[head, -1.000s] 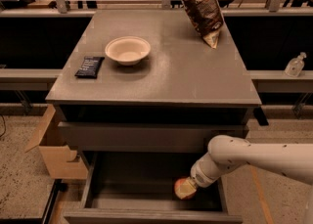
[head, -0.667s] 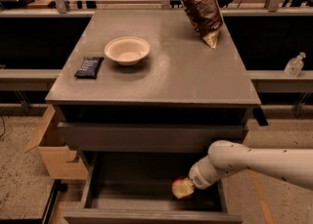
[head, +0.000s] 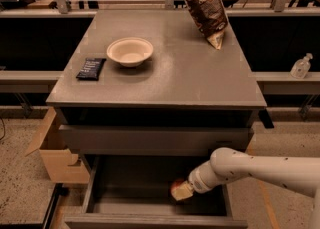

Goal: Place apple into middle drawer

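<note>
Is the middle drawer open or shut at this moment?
Open: the middle drawer is pulled out, its floor exposed, with the gripper and the apple low inside it.

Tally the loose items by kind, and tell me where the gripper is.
Bowl: 1, on the cabinet top
Chip bag: 1
Dark snack packet: 1
Apple: 1, at the gripper, inside the open middle drawer
Sanitizer bottle: 1
Cardboard box: 1
Total: 6
</note>
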`<state>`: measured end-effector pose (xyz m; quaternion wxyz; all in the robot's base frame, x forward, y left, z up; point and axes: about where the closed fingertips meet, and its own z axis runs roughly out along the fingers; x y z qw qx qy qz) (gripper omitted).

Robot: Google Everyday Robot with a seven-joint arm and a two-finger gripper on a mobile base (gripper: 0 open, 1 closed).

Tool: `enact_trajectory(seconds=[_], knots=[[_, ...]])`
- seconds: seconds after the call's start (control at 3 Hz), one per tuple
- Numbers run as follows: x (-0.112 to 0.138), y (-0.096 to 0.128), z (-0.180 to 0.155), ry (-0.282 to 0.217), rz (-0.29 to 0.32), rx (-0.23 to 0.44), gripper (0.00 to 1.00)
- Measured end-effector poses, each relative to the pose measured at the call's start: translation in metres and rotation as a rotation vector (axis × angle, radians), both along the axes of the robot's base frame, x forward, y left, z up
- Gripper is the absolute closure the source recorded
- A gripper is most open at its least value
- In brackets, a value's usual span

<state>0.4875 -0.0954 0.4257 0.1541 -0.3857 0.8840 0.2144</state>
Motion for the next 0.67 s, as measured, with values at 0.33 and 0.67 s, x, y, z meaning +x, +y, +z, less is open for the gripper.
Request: enact_trajectory(seconds=[0.33, 0.67], knots=[[-0.0011, 0.0011, -0.001, 0.003, 0.002, 0.001, 0.81], [-0.0018, 0.002, -0.0019, 0.005, 0.004, 0.001, 0.59]])
